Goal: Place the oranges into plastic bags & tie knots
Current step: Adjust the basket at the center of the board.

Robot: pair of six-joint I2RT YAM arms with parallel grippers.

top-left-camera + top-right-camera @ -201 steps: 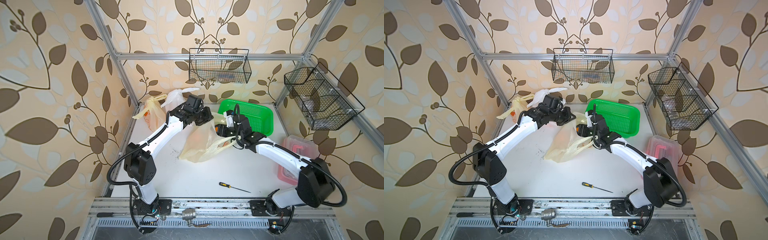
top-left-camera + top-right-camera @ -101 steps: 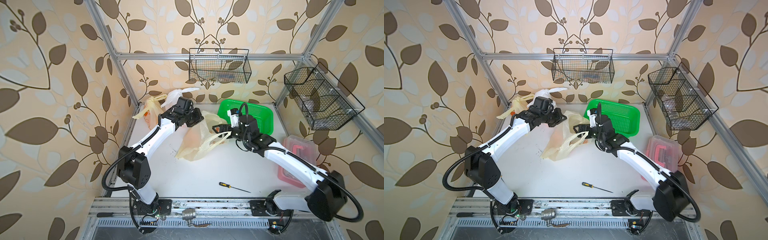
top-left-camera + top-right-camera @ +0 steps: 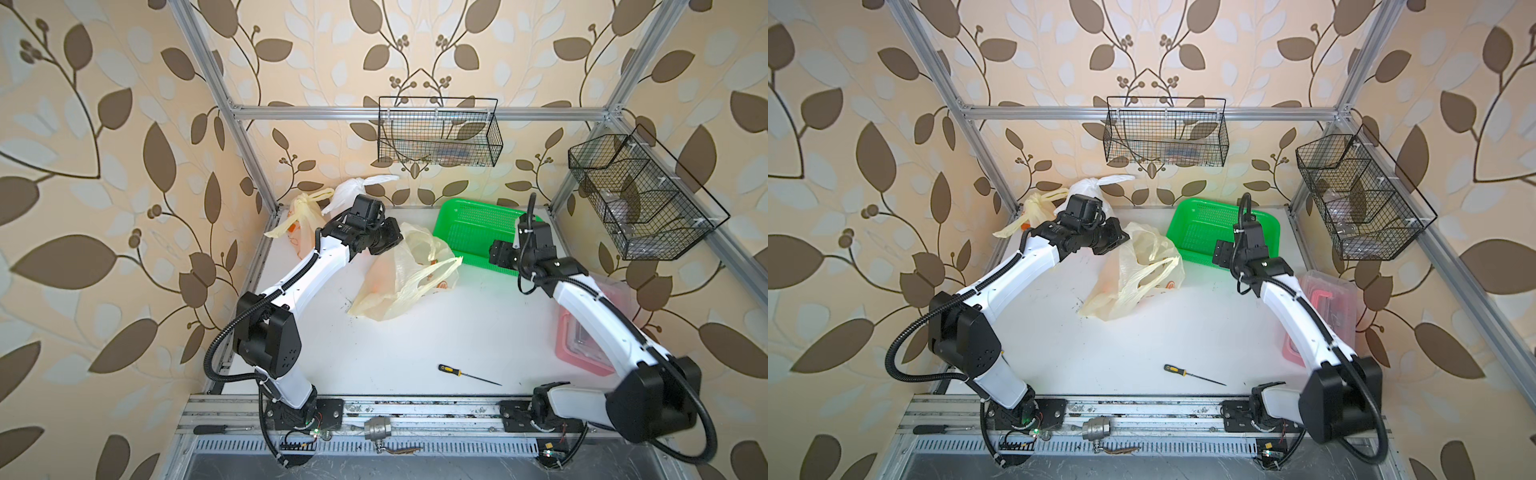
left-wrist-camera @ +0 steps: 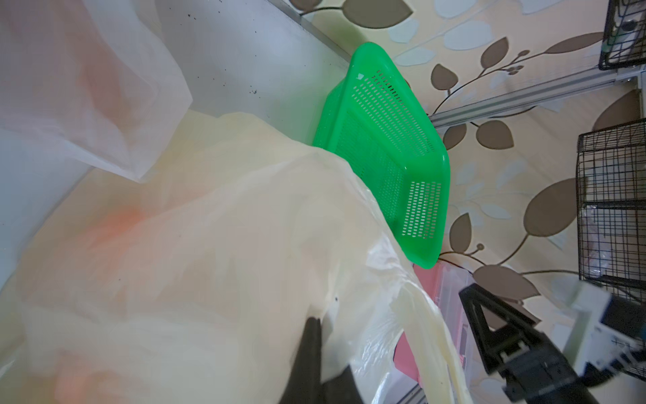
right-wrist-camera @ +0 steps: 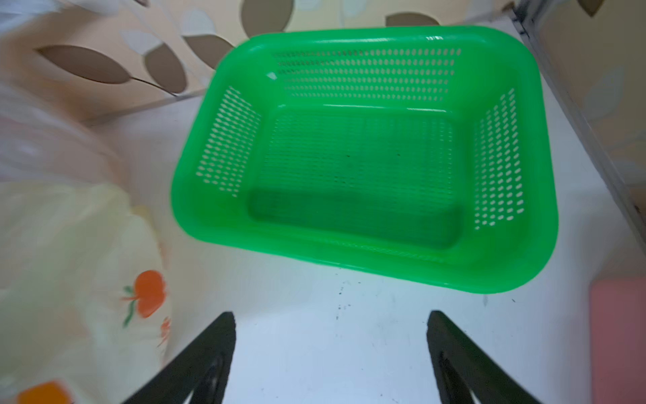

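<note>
A pale yellow plastic bag (image 3: 399, 286) (image 3: 1129, 282) with orange fruit prints slumps in the middle of the table. Oranges (image 3: 376, 276) show only as an orange glow through its film. My left gripper (image 3: 395, 240) (image 4: 314, 320) is shut on the bag's rim at its far side. One free handle loop (image 3: 440, 268) droops to the right. My right gripper (image 3: 496, 254) (image 5: 330, 314) hangs open and empty to the right of the bag, just in front of the green basket. Two tied bags stand at the back left, one white (image 3: 347, 195) and one yellow (image 3: 301, 214), each with a knot on top.
The green mesh basket (image 3: 446, 212) (image 5: 349, 35) at the back right holds nothing. A clear box with pink parts (image 3: 582, 349) sits under the right arm. A screwdriver (image 3: 465, 374) lies near the front edge. Black wire baskets (image 3: 436, 133) hang on the walls.
My right gripper opened, left the bag's mouth and drew back to the right toward the basket. The left gripper kept its hold on the bag.
</note>
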